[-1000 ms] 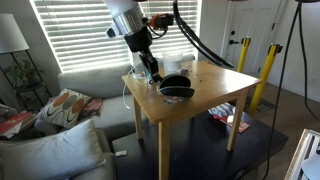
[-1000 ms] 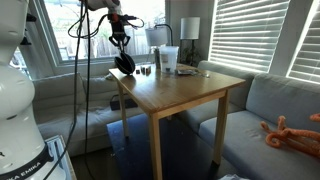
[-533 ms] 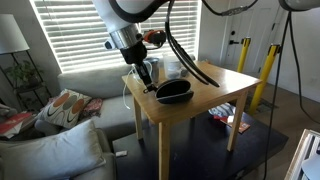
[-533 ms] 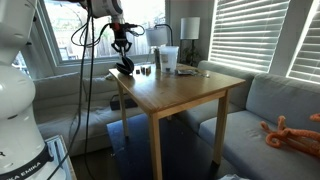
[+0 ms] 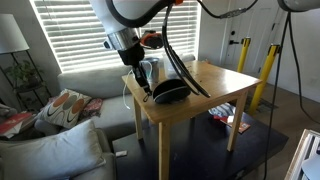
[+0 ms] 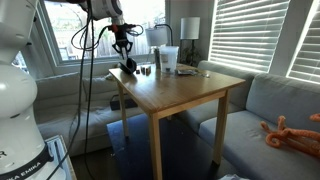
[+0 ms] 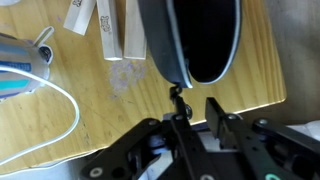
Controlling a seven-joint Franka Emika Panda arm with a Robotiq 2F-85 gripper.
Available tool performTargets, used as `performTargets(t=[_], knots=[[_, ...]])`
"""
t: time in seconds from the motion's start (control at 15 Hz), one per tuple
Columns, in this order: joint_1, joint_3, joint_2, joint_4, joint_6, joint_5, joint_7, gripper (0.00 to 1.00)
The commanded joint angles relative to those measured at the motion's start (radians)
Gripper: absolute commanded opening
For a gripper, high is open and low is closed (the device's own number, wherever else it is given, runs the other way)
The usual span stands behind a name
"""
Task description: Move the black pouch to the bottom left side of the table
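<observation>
The black pouch point(image 5: 172, 92) lies on the light wooden table point(image 5: 215, 95), near the edge on the window side; it also shows in an exterior view point(image 6: 127, 68). In the wrist view the pouch point(image 7: 190, 40) fills the top middle, and its small zip pull point(image 7: 178, 97) reaches down to my fingers. My gripper point(image 7: 197, 122) hangs just above the pouch's end in both exterior views point(image 5: 143, 72) point(image 6: 124, 47). Its jaws stand a little apart, with the zip pull against one finger point(image 7: 180, 125).
A clear plastic container point(image 6: 168, 58) and small items point(image 6: 146, 70) stand at the table's back. Small wooden blocks point(image 7: 118, 28) and a white cable point(image 7: 62, 100) lie beside the pouch. A grey couch point(image 5: 70, 125) and a yellow post point(image 5: 270, 68) flank the table.
The pouch already lay on the table a second ago; it has shifted slightly toward the edge. Over the last half second my gripper moved lower and its jaws opened a little.
</observation>
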State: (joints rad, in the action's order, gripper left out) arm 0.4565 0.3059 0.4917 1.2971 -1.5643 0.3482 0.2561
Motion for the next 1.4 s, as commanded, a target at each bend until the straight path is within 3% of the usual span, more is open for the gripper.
performTargets(t=[0.0, 0.4, 0.8, 1.0, 1.07, 1.33], knots=[[0.018, -0.003, -0.04, 0.006, -0.01, 0.024, -0.044, 0.59], [-0.051, -0.011, -0.296, 0.196, -0.037, -0.022, -0.113, 1.0], [-0.15, -0.039, -0.601, 0.463, -0.157, -0.088, -0.175, 1.0], [-0.174, -0.057, -0.734, 0.61, -0.263, -0.136, -0.1, 1.0], [-0.171, -0.035, -0.618, 0.465, -0.177, -0.093, -0.135, 1.0], [-0.177, -0.043, -0.709, 0.573, -0.233, -0.113, -0.12, 1.0]])
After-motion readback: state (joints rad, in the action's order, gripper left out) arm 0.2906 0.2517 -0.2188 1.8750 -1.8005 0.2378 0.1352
